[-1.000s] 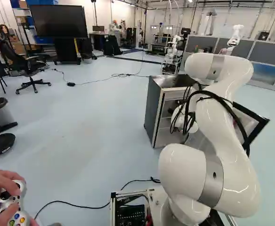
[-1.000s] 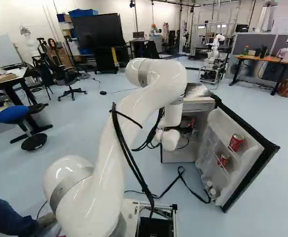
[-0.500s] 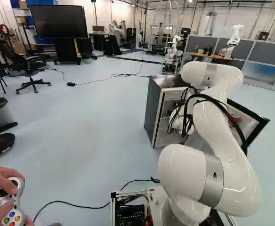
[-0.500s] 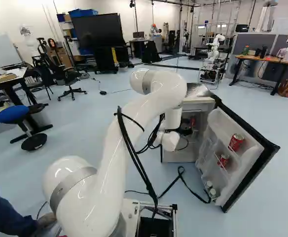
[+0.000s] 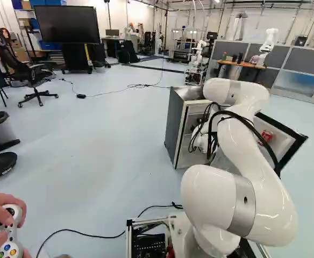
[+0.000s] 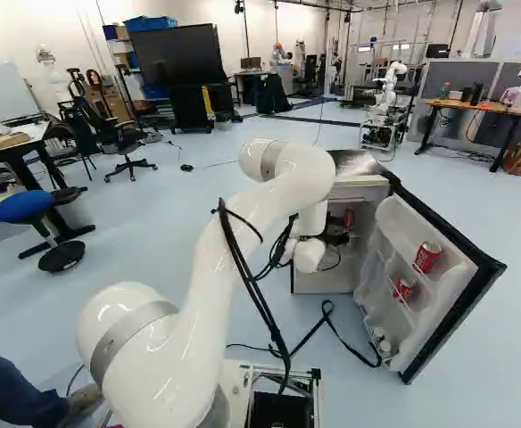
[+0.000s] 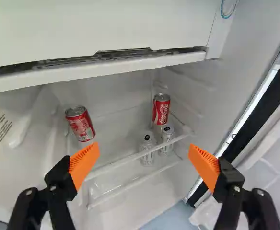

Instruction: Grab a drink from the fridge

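Currently, your gripper (image 7: pixel 144 145) holds nothing, its two orange-padded fingers wide apart and facing into the open fridge (image 6: pixel 323 282). Ahead of it stand two candidate drinks, a red can (image 7: pixel 81 125) and, well apart, a second red can (image 7: pixel 161 110); if full, either is probably fairly heavy, stiff yet dentable and slick, so you do best to clasp opposite sides at mid-height, with moderate pressure. Two silver containers (image 7: pixel 167 142) stand near the second can, probably leaving your fingers less room.
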Available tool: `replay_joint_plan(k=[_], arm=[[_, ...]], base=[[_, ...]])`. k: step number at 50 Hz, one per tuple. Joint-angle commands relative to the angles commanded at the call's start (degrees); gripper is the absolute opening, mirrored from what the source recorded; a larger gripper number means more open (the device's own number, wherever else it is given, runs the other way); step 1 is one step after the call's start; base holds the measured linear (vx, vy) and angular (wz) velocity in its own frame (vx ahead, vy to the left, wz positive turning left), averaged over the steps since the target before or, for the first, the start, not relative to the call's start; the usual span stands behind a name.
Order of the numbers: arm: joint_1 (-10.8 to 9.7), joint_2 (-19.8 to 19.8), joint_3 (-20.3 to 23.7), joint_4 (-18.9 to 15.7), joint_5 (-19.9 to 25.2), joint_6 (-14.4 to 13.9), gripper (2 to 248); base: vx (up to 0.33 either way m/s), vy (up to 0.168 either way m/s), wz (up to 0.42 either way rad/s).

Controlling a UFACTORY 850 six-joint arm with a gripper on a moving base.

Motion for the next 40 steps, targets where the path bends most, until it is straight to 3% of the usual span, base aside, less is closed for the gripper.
replay_joint_plan(k=[40], arm=[[0.46, -4.68, -8.33, 2.07, -1.38, 0.0, 247]], base=[[0.0, 0.0, 0.0]])
